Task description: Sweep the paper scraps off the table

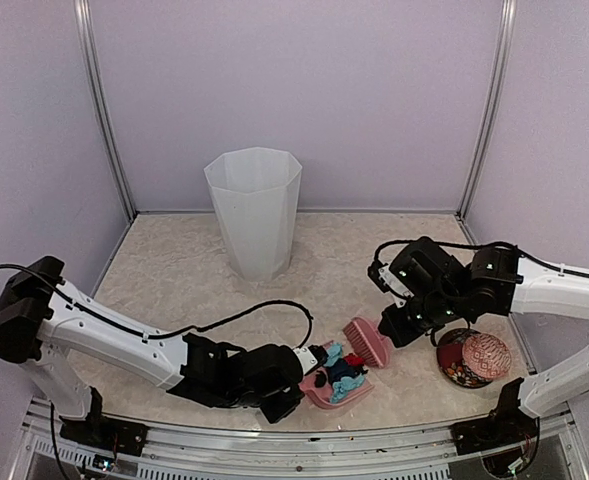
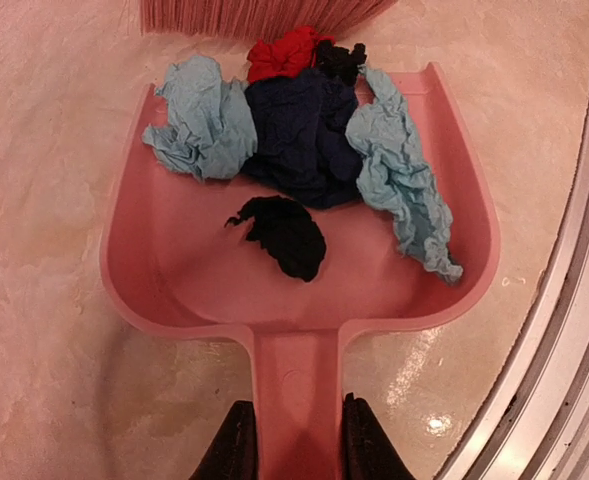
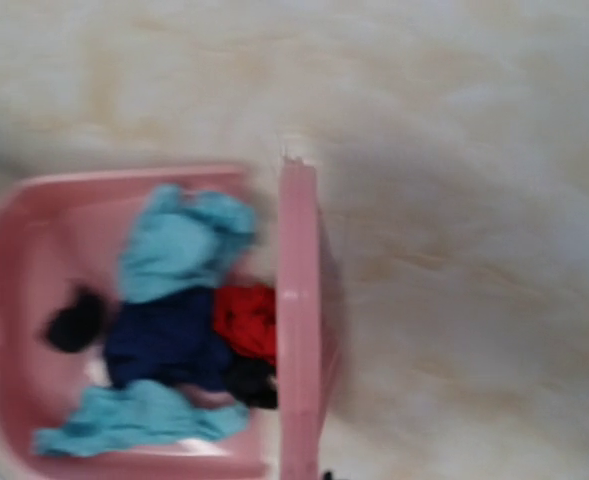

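Note:
The paper scraps (image 1: 342, 372) lie piled in the pink dustpan (image 1: 321, 396) near the table's (image 1: 174, 270) front edge. In the left wrist view they show as two teal bits (image 2: 199, 120), a dark blue one (image 2: 304, 135), a red one (image 2: 286, 52) and two black ones (image 2: 284, 235). My left gripper (image 2: 296, 445) is shut on the dustpan's handle (image 2: 296, 380). My right gripper (image 1: 399, 325) is shut on a pink brush (image 1: 367, 342), whose bristles (image 2: 264, 12) stand at the pan's open mouth. The right wrist view is blurred; it shows the brush back (image 3: 297, 320) beside the scraps (image 3: 174, 330).
A tall white faceted bin (image 1: 254, 210) stands at the back centre. A round red patterned dish (image 1: 472, 358) sits at the front right, under the right arm. The metal front rail (image 2: 564, 330) runs just in front of the dustpan. A black cable (image 1: 264, 310) runs along each arm.

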Controlling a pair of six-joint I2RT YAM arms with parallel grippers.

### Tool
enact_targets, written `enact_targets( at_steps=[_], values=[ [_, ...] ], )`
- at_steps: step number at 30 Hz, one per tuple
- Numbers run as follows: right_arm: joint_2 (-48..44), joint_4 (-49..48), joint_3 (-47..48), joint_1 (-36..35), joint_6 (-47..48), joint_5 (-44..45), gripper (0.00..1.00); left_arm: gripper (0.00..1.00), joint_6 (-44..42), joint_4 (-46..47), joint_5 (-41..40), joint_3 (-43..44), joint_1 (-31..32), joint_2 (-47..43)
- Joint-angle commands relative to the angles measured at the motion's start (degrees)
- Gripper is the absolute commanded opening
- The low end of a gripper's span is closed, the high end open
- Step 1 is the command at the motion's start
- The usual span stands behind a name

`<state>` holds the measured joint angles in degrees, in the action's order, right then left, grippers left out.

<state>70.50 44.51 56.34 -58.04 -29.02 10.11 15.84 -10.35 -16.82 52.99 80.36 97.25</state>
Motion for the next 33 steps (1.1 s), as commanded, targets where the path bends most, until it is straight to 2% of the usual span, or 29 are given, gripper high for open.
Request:
enact_targets(
  at_steps=[1,10,22,29,33],
  values=[
    [-1.8,-5.9,-0.8,-1.0,0.8,-9.6,0.0,0.0,0.3,1.0,-0.4,0.7,-0.4,1.8],
    [-3.1,-6.1,0.6,-1.3,0.8,-9.8,0.0,0.0,2.0,8.4,-3.0,-3.9,-0.9,2.1],
    [-3.6,-0.4,3.8,-1.3,0.6,0.3,0.0,0.0,2.4,18.5,-9.3,-10.6,0.0,-1.3],
    [-4.6,1.9,5.0,-1.3,0.1,4.1,0.0,0.0,3.2,20.3,-12.5,-12.2,0.4,-3.0],
    [-5.8,3.7,5.4,-1.2,-1.6,9.3,0.0,0.0,3.0,20.3,-14.3,-12.4,0.8,-5.1]
  ],
)
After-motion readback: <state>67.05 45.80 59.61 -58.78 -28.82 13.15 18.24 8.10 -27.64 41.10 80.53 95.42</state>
